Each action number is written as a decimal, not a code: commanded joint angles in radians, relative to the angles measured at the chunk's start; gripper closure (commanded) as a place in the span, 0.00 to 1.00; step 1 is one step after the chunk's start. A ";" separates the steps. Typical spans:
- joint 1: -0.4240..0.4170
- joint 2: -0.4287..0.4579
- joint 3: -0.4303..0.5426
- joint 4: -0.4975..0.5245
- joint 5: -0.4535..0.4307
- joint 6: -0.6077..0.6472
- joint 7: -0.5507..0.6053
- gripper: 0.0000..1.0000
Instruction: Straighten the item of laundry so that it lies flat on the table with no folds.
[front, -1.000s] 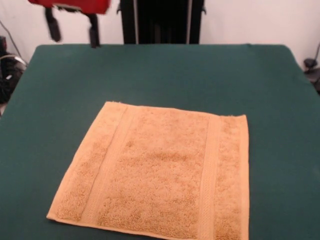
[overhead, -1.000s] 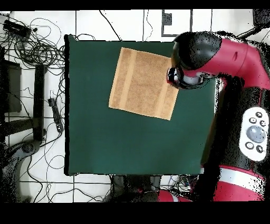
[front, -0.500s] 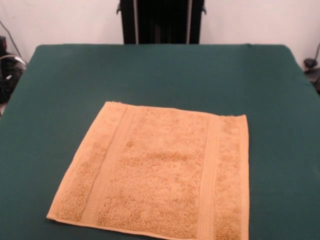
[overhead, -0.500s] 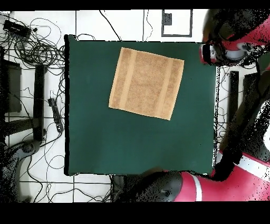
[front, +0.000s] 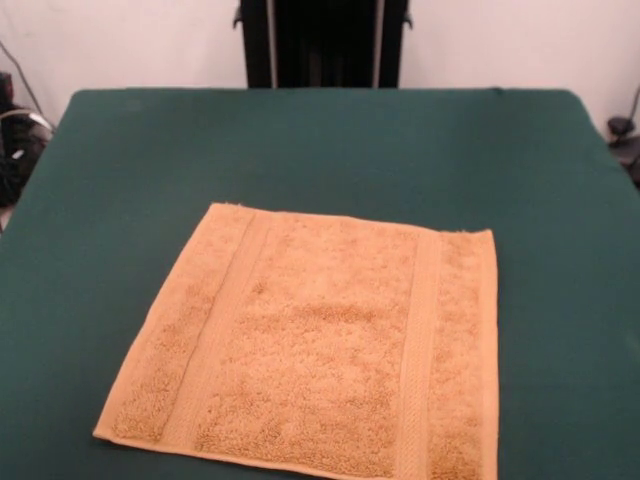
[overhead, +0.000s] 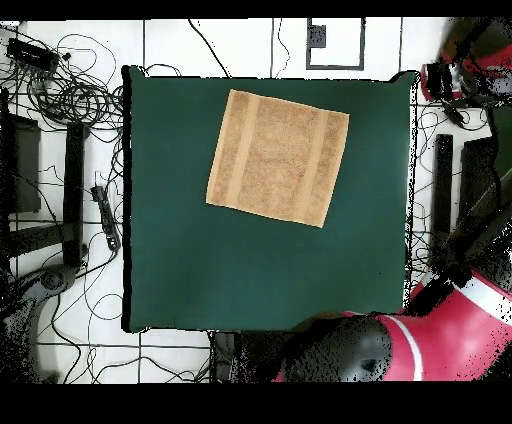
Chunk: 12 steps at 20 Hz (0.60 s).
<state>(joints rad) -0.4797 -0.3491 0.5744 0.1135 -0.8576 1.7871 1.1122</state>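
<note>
The item of laundry (front: 320, 350) is a golden-orange towel spread flat on the green table (front: 300, 140), with a woven band near its left and right edges. No folds show, and all of its corners lie out in the overhead view. There the item of laundry (overhead: 278, 157) sits in the upper middle of the table (overhead: 250, 270), slightly turned. The gripper (overhead: 440, 80) is off the table, past its upper right corner and well apart from the towel. It does not show in the front view.
Tangled cables (overhead: 70, 90) and a black stand (overhead: 75, 190) lie on the floor left of the table in the overhead view. The robot's red base (overhead: 430, 345) fills the lower right corner. A black pedestal (front: 322, 45) stands behind the table's far edge.
The arm has swung away from the towel's corner to beyond the table's edge and has left the front view. The towel has not moved.
</note>
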 joint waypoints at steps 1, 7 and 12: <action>-0.062 0.011 0.470 0.042 -0.151 -0.063 0.083 0.00; -0.102 -0.057 0.531 0.057 -0.176 -0.028 0.212 0.00; -0.127 -0.116 0.642 0.051 -0.303 0.133 0.186 0.00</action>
<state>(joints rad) -0.6199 -0.3653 0.9539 0.1044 -1.0240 1.7542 1.1124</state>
